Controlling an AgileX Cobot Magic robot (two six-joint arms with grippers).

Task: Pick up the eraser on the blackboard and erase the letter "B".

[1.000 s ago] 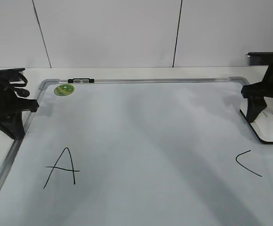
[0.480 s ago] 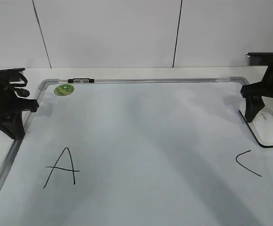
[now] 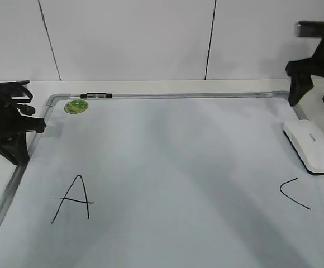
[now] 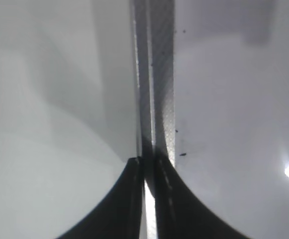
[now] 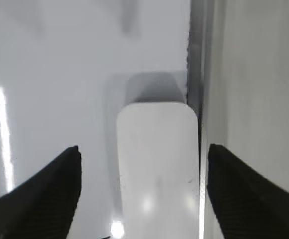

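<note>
The white eraser [image 3: 311, 146] lies flat on the blackboard [image 3: 173, 167] by its right frame; it also shows in the right wrist view [image 5: 157, 164]. My right gripper [image 3: 315, 92] hangs open and empty well above the eraser; in the right wrist view [image 5: 143, 186] its fingers straddle it from above. My left gripper [image 3: 17, 142] rests shut at the board's left frame, and in the left wrist view [image 4: 149, 174] its fingers meet over the frame rail [image 4: 154, 99]. A black "A" [image 3: 72, 199] and a "C" [image 3: 293, 194] are on the board. No letter "B" is visible.
A small round green magnet [image 3: 76, 106] sits near the board's far left corner, beside a black clip [image 3: 96, 96] on the top frame. A white wall with dark seams stands behind the table.
My right gripper has let go of the eraser and risen; the eraser stays lying by the right frame. The left arm has not moved.
</note>
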